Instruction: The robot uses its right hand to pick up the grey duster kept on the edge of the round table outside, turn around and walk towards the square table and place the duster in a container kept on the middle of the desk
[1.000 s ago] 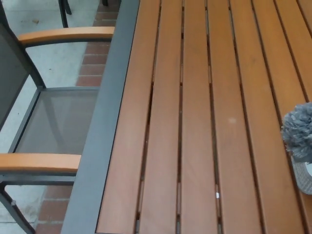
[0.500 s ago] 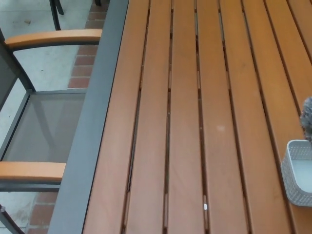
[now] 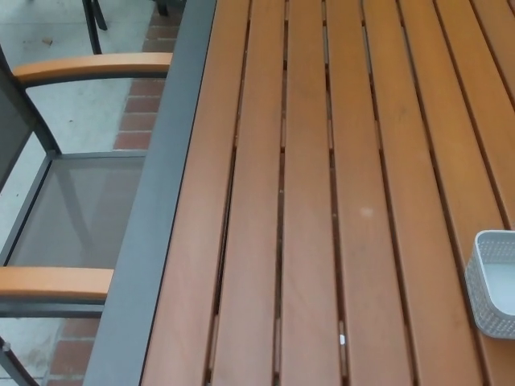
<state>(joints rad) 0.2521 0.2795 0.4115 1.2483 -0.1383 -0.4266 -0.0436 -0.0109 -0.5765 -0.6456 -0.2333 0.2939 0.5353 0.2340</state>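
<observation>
We compare the head view with the picture half a second earlier: the grey duster, then visible as a tuft at the right edge above the container (image 3: 492, 283), no longer shows anywhere, so we cannot tell where it is. The framing has shifted only slightly, so we read that as camera movement.

Neither robot hand appears, so we cannot tell whether the fingers are spread, pressed together or pinching anything.

The container, a white perforated box, stands on the slatted wooden table (image 3: 322, 201) at the lower right, cut off by the picture edge; what we see of its interior appears empty. A chair (image 3: 72, 209) with wooden armrests stands beside the table's dark left frame.
</observation>
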